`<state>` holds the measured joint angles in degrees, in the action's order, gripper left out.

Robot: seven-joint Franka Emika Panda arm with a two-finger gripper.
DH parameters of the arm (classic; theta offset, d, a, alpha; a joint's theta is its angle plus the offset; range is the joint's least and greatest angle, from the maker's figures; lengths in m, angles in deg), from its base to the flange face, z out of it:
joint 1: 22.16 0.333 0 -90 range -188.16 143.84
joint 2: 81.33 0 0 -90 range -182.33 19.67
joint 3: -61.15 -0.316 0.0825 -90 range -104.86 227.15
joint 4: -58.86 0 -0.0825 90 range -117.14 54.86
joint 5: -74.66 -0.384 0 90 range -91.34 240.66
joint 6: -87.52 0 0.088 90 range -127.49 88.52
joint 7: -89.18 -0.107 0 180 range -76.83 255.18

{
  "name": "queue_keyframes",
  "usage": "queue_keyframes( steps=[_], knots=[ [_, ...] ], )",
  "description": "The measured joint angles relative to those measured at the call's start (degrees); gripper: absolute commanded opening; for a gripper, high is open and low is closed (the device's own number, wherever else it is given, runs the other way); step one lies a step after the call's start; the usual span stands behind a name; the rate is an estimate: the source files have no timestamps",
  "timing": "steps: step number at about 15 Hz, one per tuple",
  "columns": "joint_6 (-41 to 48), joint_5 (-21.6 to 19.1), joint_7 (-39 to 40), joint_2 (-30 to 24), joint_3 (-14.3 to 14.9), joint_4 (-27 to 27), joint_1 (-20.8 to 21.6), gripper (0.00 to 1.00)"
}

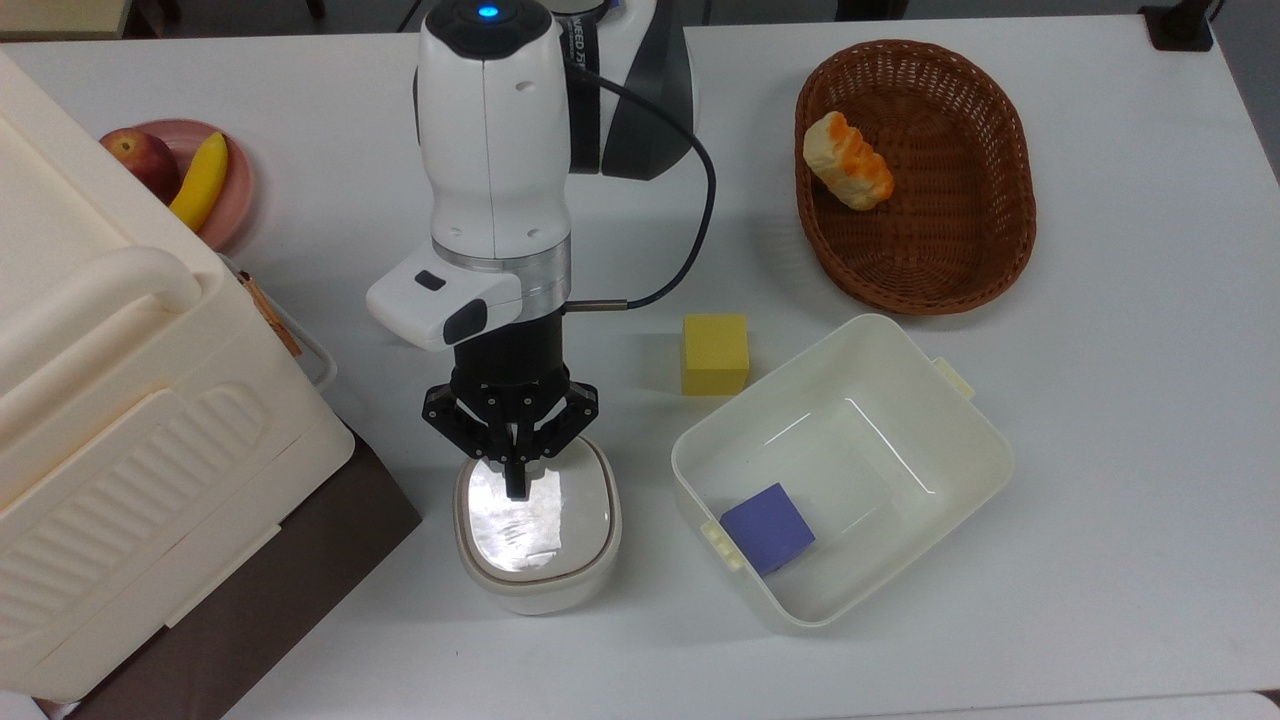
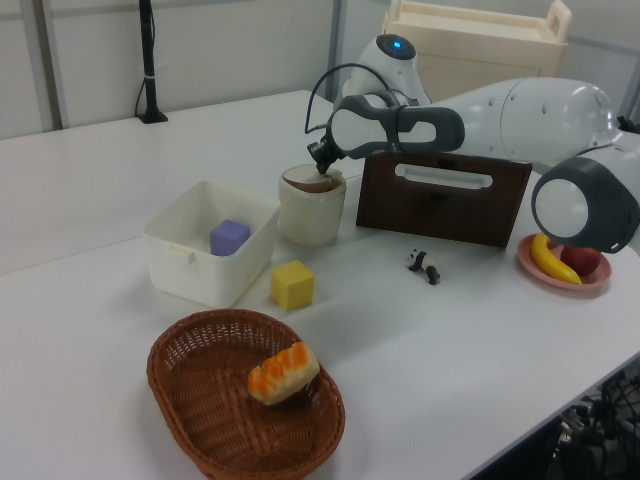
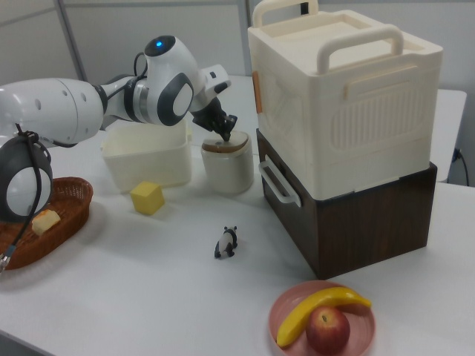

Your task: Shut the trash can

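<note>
While the lid is still partly open, scene data reads:
Desk: white desk [image 1: 1100,420]; grey wall panels behind.
Trash can: trash can [image 1: 538,530] near the top view's lower centre, between the brown drawer box [image 1: 250,600] and the white tub [image 1: 840,470].
Arm: gripper [image 1: 515,487] points down, tips on the lid near its free edge.
Jaws: closed together, holding nothing.
Clearance: yellow block [image 1: 715,354] nearby; open desk in front.

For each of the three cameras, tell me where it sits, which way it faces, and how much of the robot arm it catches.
Top view: overhead, facing down on the table; forearm, wrist and gripper on the trash can.
Left view: raised beside the table, past the basket nearest it; the arm reaches in from the left view's right.
Right view: opposite side, fruit plate nearest; the arm enters from the right view's left.
All three share the trash can and yellow block.
</note>
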<state>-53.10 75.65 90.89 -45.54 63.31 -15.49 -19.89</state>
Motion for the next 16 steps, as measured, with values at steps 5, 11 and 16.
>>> queue_keyframes(
  steps=[5, 11, 16],
  knots=[
    [0.6, 0.0, 1.0, -0.1, 0.0, -1.5, -0.5, 0.00],
    [0.6, 0.0, 1.5, -0.3, 0.0, -1.8, -0.5, 0.00],
    [7.5, -4.1, 1.5, -2.8, 0.1, -1.9, -1.3, 0.04]
  ],
)
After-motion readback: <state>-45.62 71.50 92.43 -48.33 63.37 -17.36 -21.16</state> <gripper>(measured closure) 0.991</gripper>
